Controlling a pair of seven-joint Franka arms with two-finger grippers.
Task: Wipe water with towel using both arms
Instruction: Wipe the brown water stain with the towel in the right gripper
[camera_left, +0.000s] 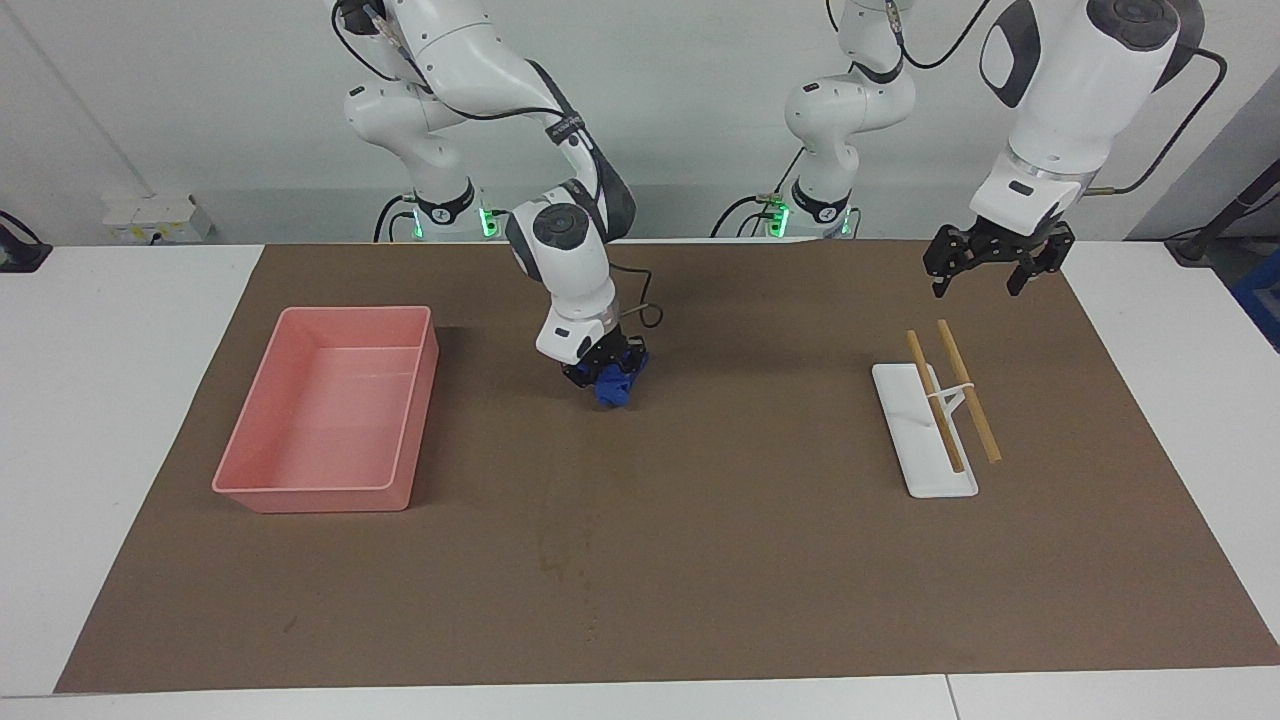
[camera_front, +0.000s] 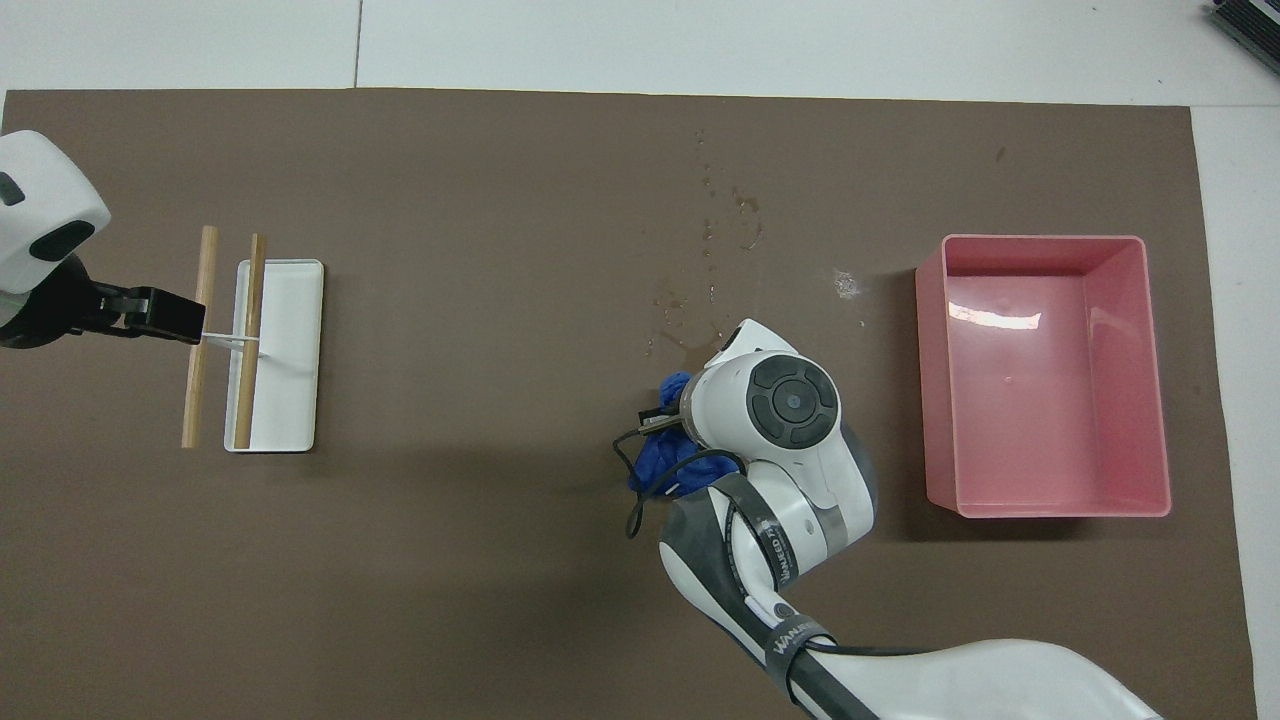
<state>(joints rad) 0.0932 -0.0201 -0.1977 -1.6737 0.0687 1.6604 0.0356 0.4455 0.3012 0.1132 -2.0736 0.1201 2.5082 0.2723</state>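
Right gripper is clamping the blue towel and pressing it down onto the brown mat near the table's middle; jaws are clenched on the cloth, which is bunching out below and beside the fingers. In the overhead view the towel is showing only partly, with the right arm's wrist housing covering the rest and the right gripper mostly hidden under it. The towel is sitting nearer to the robots than the scattered water droplets, with its edge close to the nearest wet patch. The pink tray is lying toward the right arm's end of the table, well apart from the towel and sitting flat on the mat. Left gripper is hanging in the air toward the left arm's end, above the mat near the white plate; its fingers are spread apart and holding nothing. Two wooden sticks are lying side by side along the plate, joined by a thin white band, with one stick wholly beyond the plate's edge. In the overhead view the left gripper is appearing just beside the outer stick, but it is raised clear of it.
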